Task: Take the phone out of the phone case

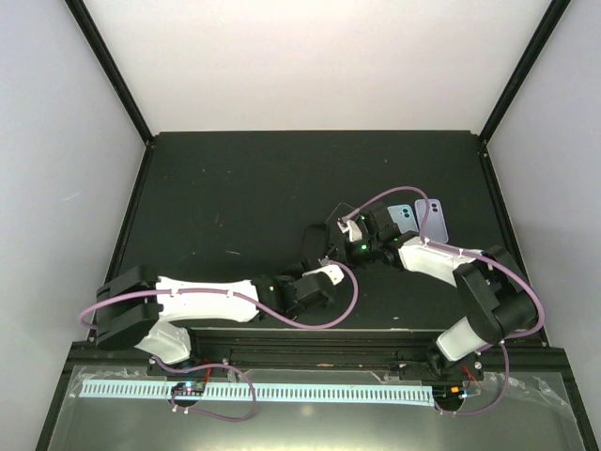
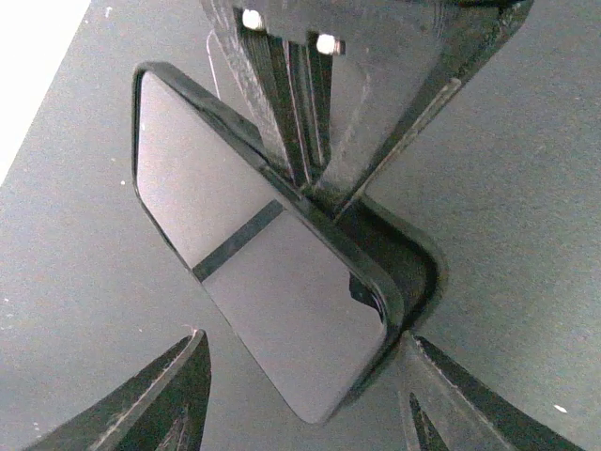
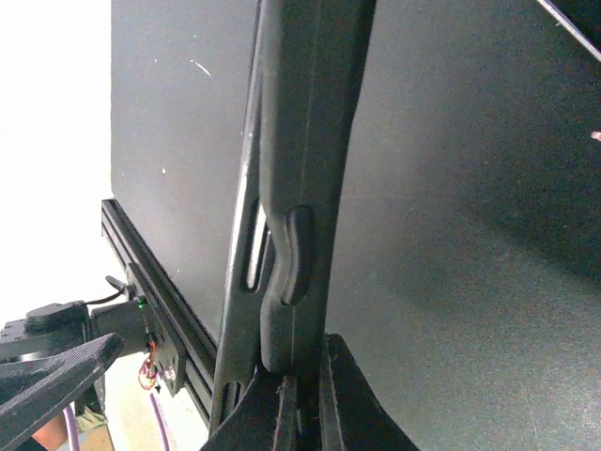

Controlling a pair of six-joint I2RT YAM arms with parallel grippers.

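We are watching the right gripper (image 3: 302, 385) pressing its fingers together on the rim of the black phone case (image 2: 406, 268). It is holding the case edge-up over the dark surface (image 1: 235, 188) near the middle, with the phone (image 2: 254, 282) sitting in it, its dark screen facing the left wrist camera, and one case corner standing away from the glass. The left gripper (image 2: 306, 334) is hanging spread on either side of the phone's lower corner, and we cannot tell whether either finger is touching it.
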